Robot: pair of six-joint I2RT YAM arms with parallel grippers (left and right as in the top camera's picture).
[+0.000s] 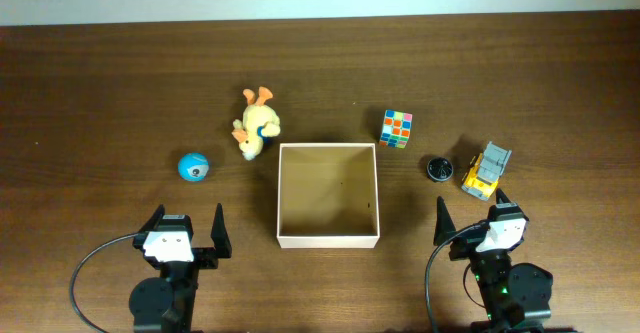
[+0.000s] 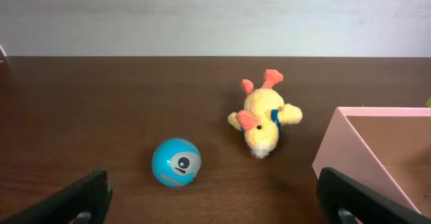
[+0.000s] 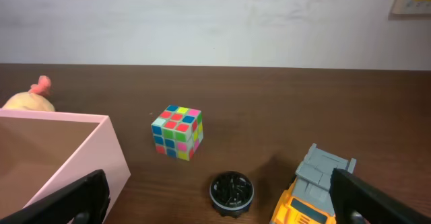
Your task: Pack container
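Note:
The container (image 1: pixel 328 238) is a square shallow box with cream walls and a tan floor at the table's middle; nothing lies in it. Its wall shows in the left wrist view (image 2: pixel 343 146) and the right wrist view (image 3: pixel 81 153). A yellow plush duck (image 1: pixel 255 123) (image 2: pixel 262 120) and a blue ball (image 1: pixel 194 167) (image 2: pixel 176 162) lie to its left. A colour cube (image 1: pixel 397 128) (image 3: pixel 177 131), a black round disc (image 1: pixel 437 168) (image 3: pixel 231 191) and a yellow toy truck (image 1: pixel 485 169) (image 3: pixel 310 194) lie to its right. My left gripper (image 1: pixel 187 231) (image 2: pixel 212 207) and right gripper (image 1: pixel 470 220) (image 3: pixel 219 207) are open and hold nothing.
The dark wooden table (image 1: pixel 120 83) reaches to a pale wall at the back. Both arms sit at the near edge, the left one before the ball, the right one just before the truck.

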